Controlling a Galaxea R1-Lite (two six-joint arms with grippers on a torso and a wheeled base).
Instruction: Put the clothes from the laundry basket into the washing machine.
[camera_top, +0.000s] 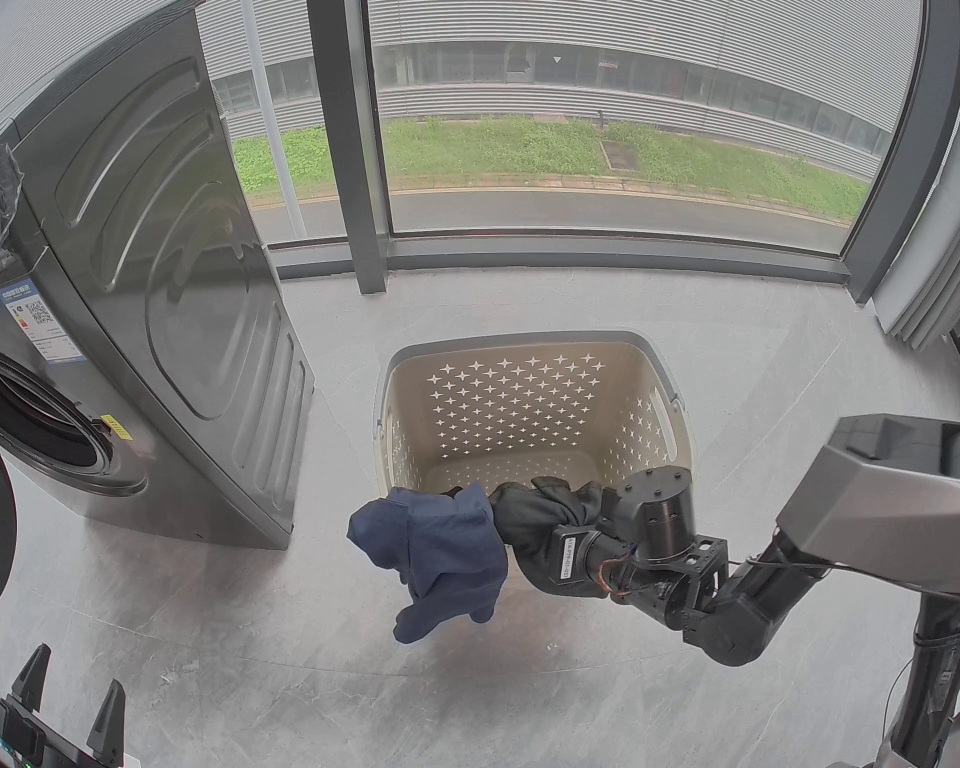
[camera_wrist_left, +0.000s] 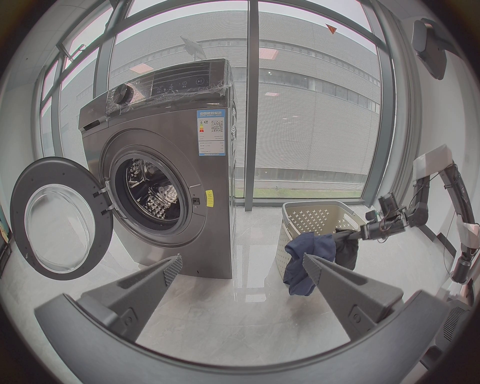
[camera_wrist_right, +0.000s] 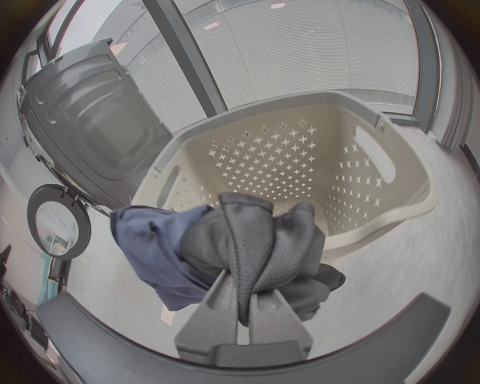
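A dark grey mesh garment (camera_wrist_right: 250, 240) was pinched in the right gripper (camera_wrist_right: 243, 302), its jaws clamped on a fold, and a blue garment (camera_top: 440, 555) drooped beside it. The bundle hung at the near rim of the cream laundry basket (camera_top: 530, 400). The left gripper (camera_wrist_left: 241, 262) hung low, jaws spread wide and holding nothing, facing the washing machine (camera_wrist_left: 165, 165), whose round door (camera_wrist_left: 60, 220) stood open.

Low in the centre of the frame, the right pincer (camera_wrist_right: 243, 290) clamps a dark grey mesh garment (camera_wrist_right: 250, 235), with a navy blue garment (camera_wrist_right: 150, 245) bunched against it at left. Behind them stands a cream laundry basket (camera_wrist_right: 300, 150) with star-shaped holes. At upper left is the grey washing machine (camera_wrist_right: 100, 125), its round door (camera_wrist_right: 57, 227) open.
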